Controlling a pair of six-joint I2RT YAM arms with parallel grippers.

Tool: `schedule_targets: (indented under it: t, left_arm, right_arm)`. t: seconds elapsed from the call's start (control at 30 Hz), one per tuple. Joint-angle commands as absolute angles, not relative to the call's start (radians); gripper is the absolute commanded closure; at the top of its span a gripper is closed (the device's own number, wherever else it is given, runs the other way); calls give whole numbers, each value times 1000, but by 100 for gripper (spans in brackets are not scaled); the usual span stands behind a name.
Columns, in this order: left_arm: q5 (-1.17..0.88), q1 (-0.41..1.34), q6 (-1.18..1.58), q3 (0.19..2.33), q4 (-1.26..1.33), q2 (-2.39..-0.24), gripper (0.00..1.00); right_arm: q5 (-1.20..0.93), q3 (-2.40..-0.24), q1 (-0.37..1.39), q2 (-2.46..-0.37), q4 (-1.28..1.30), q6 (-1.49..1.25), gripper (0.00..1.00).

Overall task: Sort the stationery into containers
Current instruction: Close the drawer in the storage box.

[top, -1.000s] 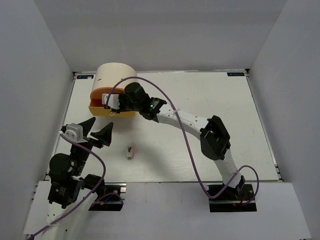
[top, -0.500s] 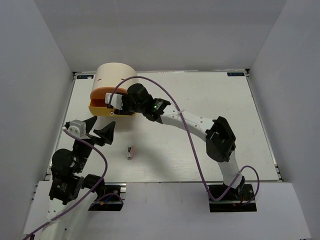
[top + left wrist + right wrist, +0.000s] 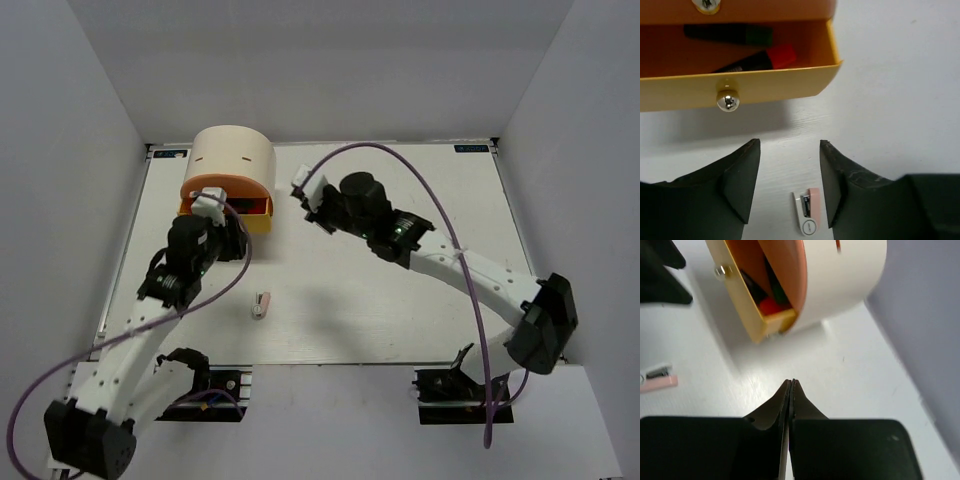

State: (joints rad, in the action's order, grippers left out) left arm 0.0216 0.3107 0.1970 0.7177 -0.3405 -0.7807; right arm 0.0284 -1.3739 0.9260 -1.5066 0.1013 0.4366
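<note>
**Yellow drawer open with two highlighters inside, white-pink piece out on the table**

The cream cylindrical box (image 3: 233, 155) stands at the far left of the white table (image 3: 420, 290); its yellow drawer (image 3: 765, 85) is pulled out toward the arms, with the orange drawer (image 3: 765, 10) stacked directly above it and pushed in. Inside the yellow drawer lie two black-bodied markers: a green-capped highlighter (image 3: 730, 34) along the back, and a red-capped highlighter (image 3: 757, 59) set at a slant in front of it, cap toward the drawer's right end. A round metal knob (image 3: 727, 100) sticks out of the yellow drawer's front wall.

The left gripper (image 3: 789, 150) sits just in front of that drawer, near the knob but not touching it; its jaws are spread wide and nothing is between them. Through the gap, the left wrist view shows the white-pink piece (image 3: 809, 217) lying flat on the table, apart from both fingers; from above it rests alone on the tabletop, on the near side of the box and clear of the drawer.

The right gripper (image 3: 790, 385) hangs to the right of the box, above bare table; its fingers are pressed together tip to tip and grip nothing. Its own camera looks back at the open drawer's end, with the white-pink piece at the left edge of that view. A purple cable (image 3: 345, 150) loops over the right arm.
</note>
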Motion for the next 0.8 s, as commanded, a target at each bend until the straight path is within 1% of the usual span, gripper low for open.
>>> schedule_targets:
  t: [0.0, 0.03, 0.1, 0.13, 0.17, 0.23, 0.33, 0.43, 0.6, 0.77]
  left_arm:
    - [95, 307, 233, 787, -396, -924, 40]
    - [104, 307, 245, 796, -396, -954, 48]
    - [123, 307, 262, 811, -387, -1003, 49]
    - [132, 307, 262, 822, -376, -1043, 49]
    - [132, 307, 274, 822, -376, -1058, 49]
    - [162, 307, 284, 831, -353, -1081, 46]
    - [184, 307, 284, 831, -325, -1092, 37]
    - [218, 307, 284, 831, -316, -1092, 33]
    - [302, 307, 275, 831, -325, -1101, 32]
    - [330, 307, 275, 809, -252, -1092, 32]
  right_arm:
    - [11, -1191, 873, -1383, 115, 287, 100]
    - [11, -1169, 865, -1364, 120, 278, 100]
    - [-37, -1096, 836, -1300, 121, 246, 99]
    - [-61, -1079, 830, -1257, 120, 242, 97]
    - [-67, -1063, 810, -1226, 114, 235, 92]
    - [-93, -1005, 801, -1156, 104, 207, 90]
    - [-126, -959, 781, -1108, 72, 178, 86]
    - [-140, -937, 758, -1080, 75, 173, 86]
    - [-166, -920, 749, -1077, 71, 170, 85]
    - [-180, -916, 747, -1071, 72, 170, 83]
